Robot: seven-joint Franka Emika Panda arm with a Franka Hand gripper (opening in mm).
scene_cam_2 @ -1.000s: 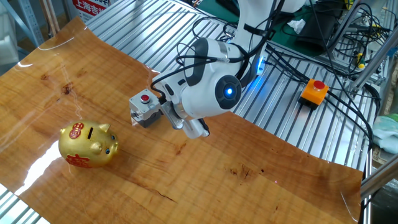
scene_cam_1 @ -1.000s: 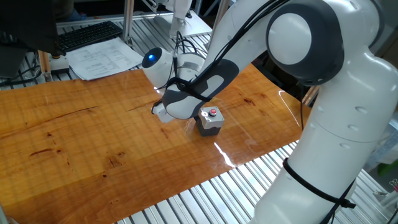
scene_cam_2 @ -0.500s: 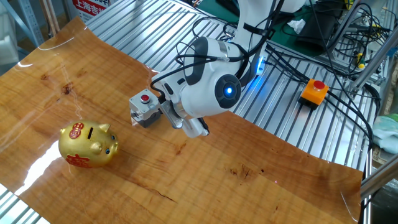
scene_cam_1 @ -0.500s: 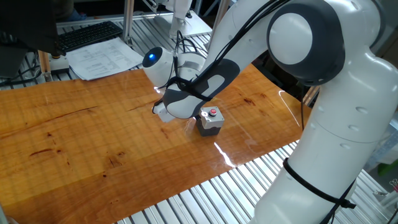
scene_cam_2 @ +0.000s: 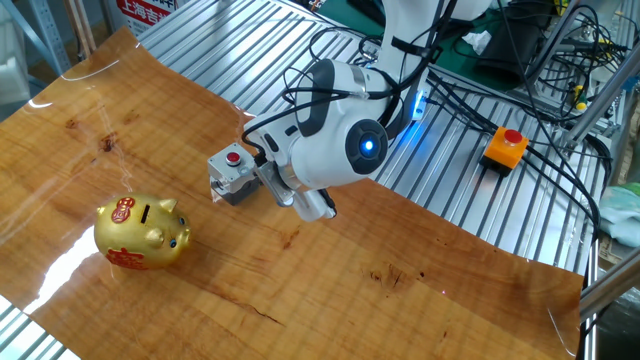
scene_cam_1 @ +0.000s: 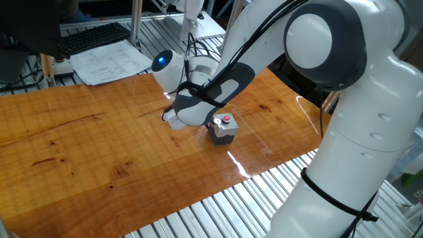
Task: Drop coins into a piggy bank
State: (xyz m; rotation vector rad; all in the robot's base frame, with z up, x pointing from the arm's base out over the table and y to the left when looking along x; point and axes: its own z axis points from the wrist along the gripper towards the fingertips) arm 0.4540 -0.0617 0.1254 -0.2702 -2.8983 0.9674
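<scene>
Wooden tabletop (scene_cam_2: 420,290), glossy and orange-brown, laid over a ribbed metal bench; cables and a keyboard sit on the bench beyond it. My gripper (scene_cam_2: 318,208) hangs low over the wood, fingers pointing down, just beside the small grey box with a red button (scene_cam_2: 230,176), which stands at my wrist side. From one fixed view the arm body covers the fingers entirely; from the other only their outer faces show, so although the jaws are together, I cannot tell whether a coin is held between them. No loose coin is visible anywhere on the wood. The small shiny golden pig-shaped bank with red markings (scene_cam_2: 141,234) stands upright well apart from my gripper, past the grey box and nearer the table's edge, slot on its back facing up and dark; whether anything lies inside cannot be seen. Judgement: the step in hand is either picking or carrying a coin toward that slot. To do it well I should keep the coin on edge and aligned with the long axis of the slot, travel above the grey box and not across its button, come down straight over the pig's back, and release only when the coin's edge is inside the slot, since a shiny rounded back will shed a misplaced coin.
</scene>
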